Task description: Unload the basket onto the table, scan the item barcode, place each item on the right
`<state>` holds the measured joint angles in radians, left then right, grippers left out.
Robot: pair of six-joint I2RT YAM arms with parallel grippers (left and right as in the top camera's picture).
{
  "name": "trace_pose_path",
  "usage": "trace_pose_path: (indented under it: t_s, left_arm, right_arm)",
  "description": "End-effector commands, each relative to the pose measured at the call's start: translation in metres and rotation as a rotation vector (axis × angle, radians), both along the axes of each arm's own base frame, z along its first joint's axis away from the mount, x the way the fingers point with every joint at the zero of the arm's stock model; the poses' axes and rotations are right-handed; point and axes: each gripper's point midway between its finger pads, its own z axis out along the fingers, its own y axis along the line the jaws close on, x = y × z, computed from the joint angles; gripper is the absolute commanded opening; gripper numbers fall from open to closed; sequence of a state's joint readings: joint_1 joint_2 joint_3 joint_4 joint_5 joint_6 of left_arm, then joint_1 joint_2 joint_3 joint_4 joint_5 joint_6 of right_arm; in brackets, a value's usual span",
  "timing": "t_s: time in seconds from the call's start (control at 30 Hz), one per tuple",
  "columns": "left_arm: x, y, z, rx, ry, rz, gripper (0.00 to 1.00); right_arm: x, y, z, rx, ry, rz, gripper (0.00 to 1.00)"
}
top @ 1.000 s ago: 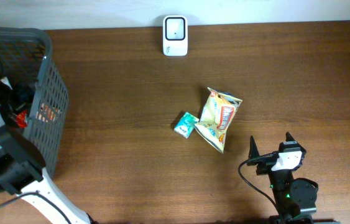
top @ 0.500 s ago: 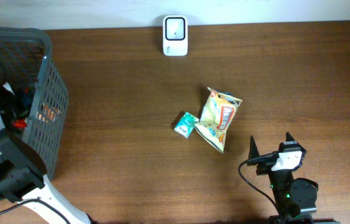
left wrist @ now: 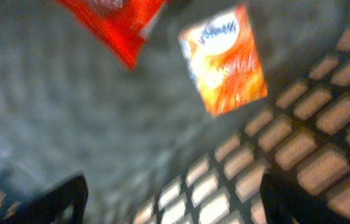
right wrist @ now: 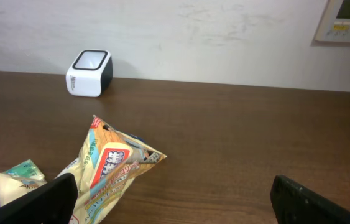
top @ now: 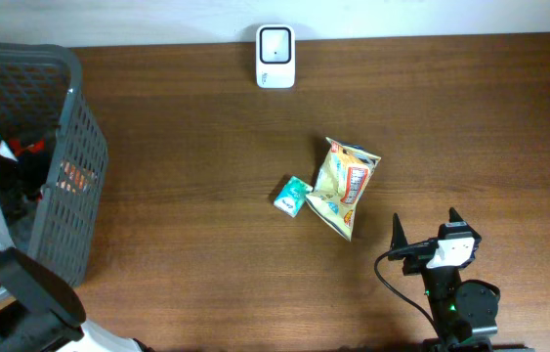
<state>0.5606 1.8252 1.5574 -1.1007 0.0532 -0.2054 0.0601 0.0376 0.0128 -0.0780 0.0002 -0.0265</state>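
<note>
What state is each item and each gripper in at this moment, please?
Scanner, standing at the far edge of the table, untouched.
Snack bag, lying on the table, crumpled, free.
Teal packet, lying close beside the snack bag.
Basket, upright, holding packets.
Orange packet, inside the basket.
Red packet, inside the basket.
Left gripper, open, empty, facing into the basket.
Right gripper, open, empty.

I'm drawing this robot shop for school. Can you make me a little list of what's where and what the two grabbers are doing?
scanner: white scanner, at the far edge of the table
snack bag: yellow snack bag, lying mid-table
small packet: teal packet, beside the snack bag, on its left
basket: grey basket, at the left end
inside basket: orange packet, red packet
left gripper: open, inside the basket, holding nothing
right gripper: open, near edge, holding nothing
</note>
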Motion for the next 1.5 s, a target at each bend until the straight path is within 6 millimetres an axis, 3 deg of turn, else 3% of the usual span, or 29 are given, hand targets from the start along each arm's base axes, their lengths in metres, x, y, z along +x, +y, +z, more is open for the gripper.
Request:
trace_pose_path:
  t_s: [0.0, 0.17, 0.3, 0.47, 0.73, 0.87, 0.97, 1.1, 1.2, 1.3, 1.47]
  left_arm:
    - [0.011, -0.002, -0.040, -0.015, -0.054, -0.007, 0.86]
    - [0.035, -0.007, -0.057, -0.049, -0.194, -0.002, 0.85]
    - [0.039, -0.007, -0.058, -0.072, -0.213, 0.076, 0.71]
    - [0.052, -0.011, -0.062, -0.028, -0.217, 0.067, 0.68]
    - [0.050, -0.004, -0.099, 0.024, -0.126, 0.075, 0.62]
    - [0.047, -0.003, -0.102, 0.026, -0.115, 0.075, 0.34]
    - [0.046, -0.004, -0.102, 0.022, -0.107, 0.075, 0.04]
    - [0.041, -0.006, -0.099, 0.014, -0.091, 0.077, 0.00]
    - [0.040, -0.003, -0.076, 0.022, -0.109, 0.084, 0.00]
    - [0.040, 0.005, -0.024, 0.059, -0.179, 0.099, 0.00]
    - [0.026, 0.013, 0.131, 0.224, -0.491, 0.124, 0.00]
  right_arm:
    - [0.000, 0.000, -0.003, -0.001, 0.006, -0.003, 0.98]
    - [0.000, 0.000, -0.003, -0.001, 0.006, -0.003, 0.98]
    - [0.000, 0.000, -0.003, -0.001, 0.006, -0.002, 0.98]
    - [0.000, 0.000, -0.004, -0.001, 0.007, -0.002, 0.98]
    - [0.000, 0.000, -0.003, -0.001, 0.006, -0.003, 0.98]
    - [0.000, 0.000, -0.003, -0.001, 0.006, -0.003, 0.98]
    - [0.000, 0.000, -0.003, -0.001, 0.006, -0.003, 0.98]
    - [0.000, 0.000, -0.003, -0.001, 0.006, -0.003, 0.98]
    - [0.000, 0.000, -0.003, -0.001, 0.006, -0.003, 0.98]
    - [0.000, 0.000, -0.003, -0.001, 0.006, -0.002, 0.98]
    - [0.000, 0.000, -0.004, -0.001, 0.007, -0.002, 0.98]
